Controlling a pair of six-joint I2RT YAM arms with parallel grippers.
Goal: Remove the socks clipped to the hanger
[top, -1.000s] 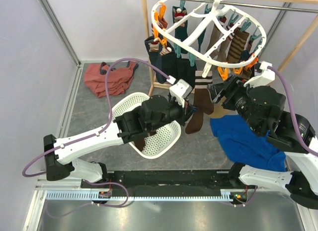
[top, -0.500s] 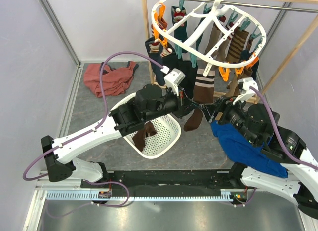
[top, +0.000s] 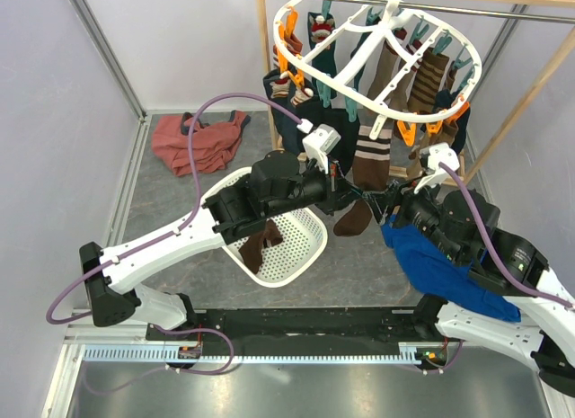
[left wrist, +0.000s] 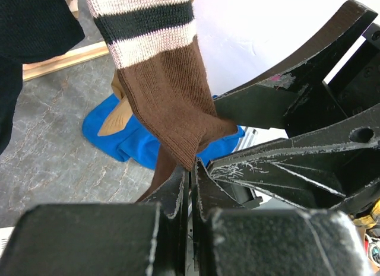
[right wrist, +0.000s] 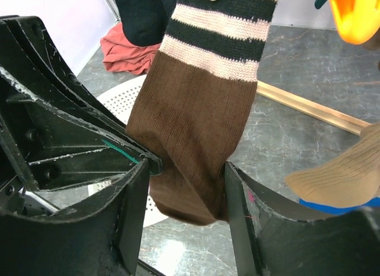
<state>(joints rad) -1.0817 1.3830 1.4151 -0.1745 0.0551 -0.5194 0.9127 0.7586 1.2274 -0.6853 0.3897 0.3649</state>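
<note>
**Grey bench, one sock between two grippers**

Grey marbled bench (right wrist: 309,68) shows between the white basket (top: 301,256) and the right edge. Near the far edge, the hanger (top: 341,93) holds the striped sock (right wrist: 196,121), which hangs lengthwise upright with its toe down. The left wrist view shows the left gripper (left wrist: 191,172) nearly closed, pinching the sock's edge. The right wrist view shows the right gripper (right wrist: 187,169) spread wide, the foot between its fingers.

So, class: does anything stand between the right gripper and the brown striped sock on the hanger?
Nothing visible does. The brown striped sock hangs between the open fingers of the right gripper, with the left gripper close at its heel.
</note>
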